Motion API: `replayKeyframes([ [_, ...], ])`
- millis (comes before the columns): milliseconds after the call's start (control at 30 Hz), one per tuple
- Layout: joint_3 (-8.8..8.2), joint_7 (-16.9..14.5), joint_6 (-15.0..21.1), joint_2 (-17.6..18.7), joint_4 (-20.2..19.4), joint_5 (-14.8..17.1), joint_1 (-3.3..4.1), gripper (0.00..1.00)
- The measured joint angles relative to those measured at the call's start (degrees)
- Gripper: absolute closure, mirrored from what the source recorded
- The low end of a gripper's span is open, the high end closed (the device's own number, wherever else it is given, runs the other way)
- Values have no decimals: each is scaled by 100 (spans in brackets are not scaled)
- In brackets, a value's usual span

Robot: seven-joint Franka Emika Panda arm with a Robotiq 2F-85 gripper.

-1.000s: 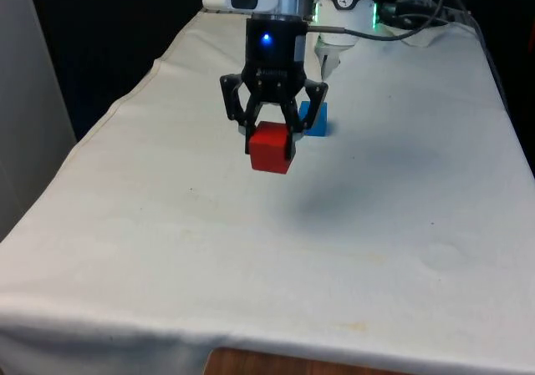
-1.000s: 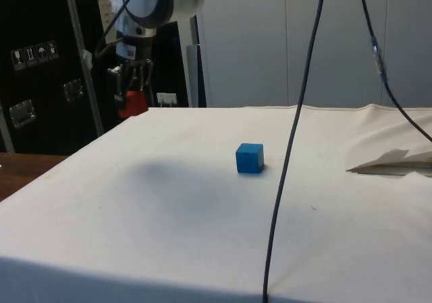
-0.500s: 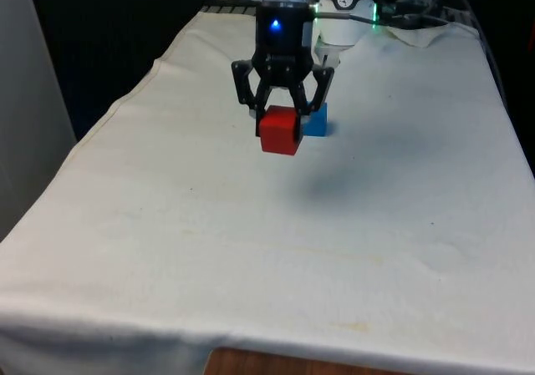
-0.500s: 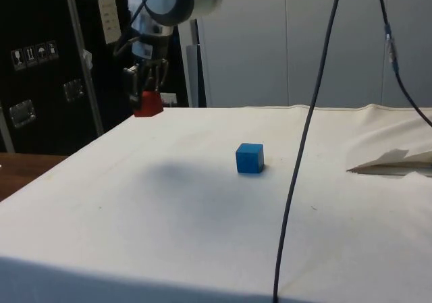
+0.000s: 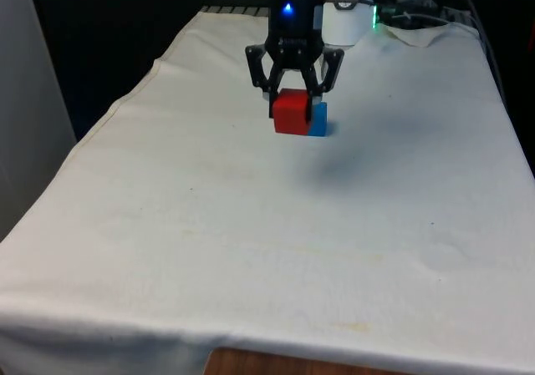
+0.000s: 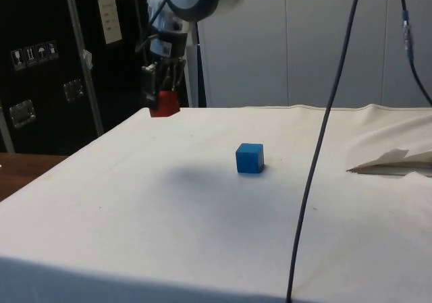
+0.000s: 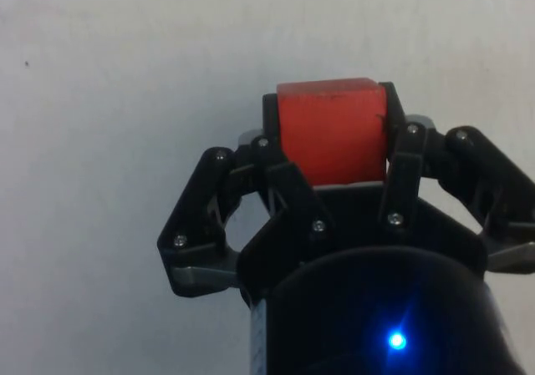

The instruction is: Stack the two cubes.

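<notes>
Red cube held in the air by the tool, blue cube resting on the white-clothed surface.

The tool (image 5: pixel 293 112) grips the red cube (image 5: pixel 292 113) between its two black fingers (image 7: pixel 276 145), which press against opposite faces of it (the wrist view shows the clamp plainly), and the cube hangs clear of the cloth. In the front view the red cube overlaps the blue cube (image 5: pixel 318 119), which peeks out at the front view's right. The side view sets them well apart: the red cube (image 6: pixel 164 103) hangs in the tool (image 6: pixel 163 99) near the surface's (image 6: pixel 202 235) far edge, while the blue cube (image 6: pixel 250 158) sits upright on the cloth, alone. A dark cable (image 6: pixel 324 134) hangs down across the side view.
</notes>
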Motion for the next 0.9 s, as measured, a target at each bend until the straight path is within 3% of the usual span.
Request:
replayKeyframes([
  [700, 109, 0, 567, -905, -1392, 0, 46, 100],
  [900, 132, 0, 676, -1060, -1621, 0, 46, 100],
])
